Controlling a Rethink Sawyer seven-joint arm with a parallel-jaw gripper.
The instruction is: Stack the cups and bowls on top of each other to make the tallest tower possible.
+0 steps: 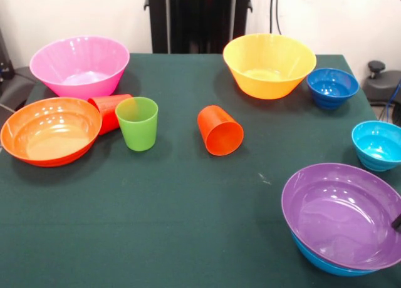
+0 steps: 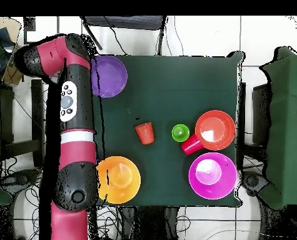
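A purple bowl (image 1: 343, 214) sits nested in a blue bowl (image 1: 322, 263) at the near right; the overhead view shows the purple bowl (image 2: 110, 75) beside the arm. The green cup (image 1: 137, 123) stands upright. The red cup (image 1: 109, 111) lies on its side against the orange bowl (image 1: 50, 130). In the middle the orange cup (image 1: 220, 130) lies on its side. The pink bowl (image 1: 80, 66), yellow bowl (image 1: 269, 64), small dark blue bowl (image 1: 332, 87) and small cyan bowl (image 1: 378, 144) stand apart. The red arm (image 2: 72, 125) runs along the table's side, and the gripper (image 2: 27, 60) at its end is at the purple bowl's rim and indistinct.
The green cloth table (image 1: 188, 225) ends close to the stacked bowls at the near right edge. In the overhead view the arm covers the two small bowls. A black stand (image 1: 199, 19) rises behind the table, with cables at the back right.
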